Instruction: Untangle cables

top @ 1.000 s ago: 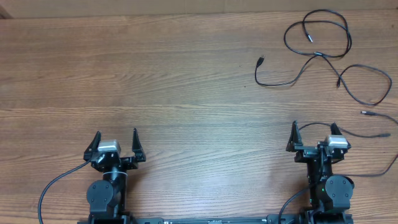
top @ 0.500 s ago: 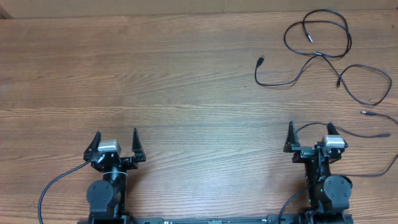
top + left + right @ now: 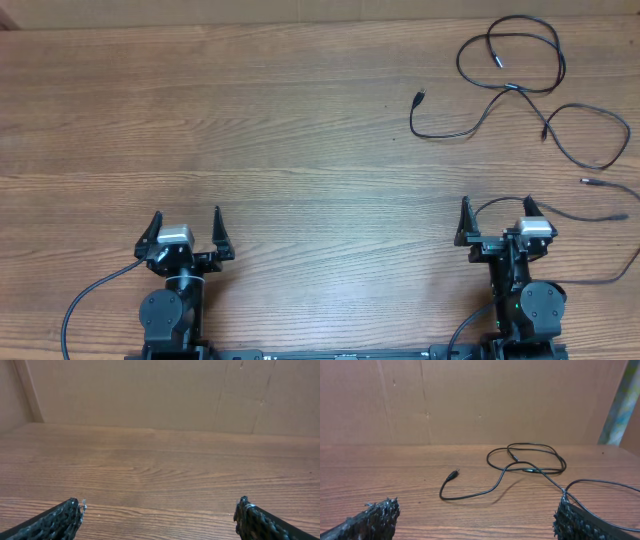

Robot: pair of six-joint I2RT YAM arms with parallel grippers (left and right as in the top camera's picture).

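Black cables (image 3: 510,88) lie unmoved; right pincer (image 3: 496,204), spread like left pincer (image 3: 187,214), edged leftward.

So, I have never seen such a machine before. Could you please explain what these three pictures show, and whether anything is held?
These are two black robot arms at a brown wooden table. One picture looks down from above. The other two come from a camera on each wrist, so the dark rough shapes in their bottom corners are the arm's own fingers. The left gripper and the right gripper both stand open and hold nothing. Thin black cables with small plug ends lie in loose loops at the far right, apart from both grippers. Of the wrist cameras, only the right one sees them.
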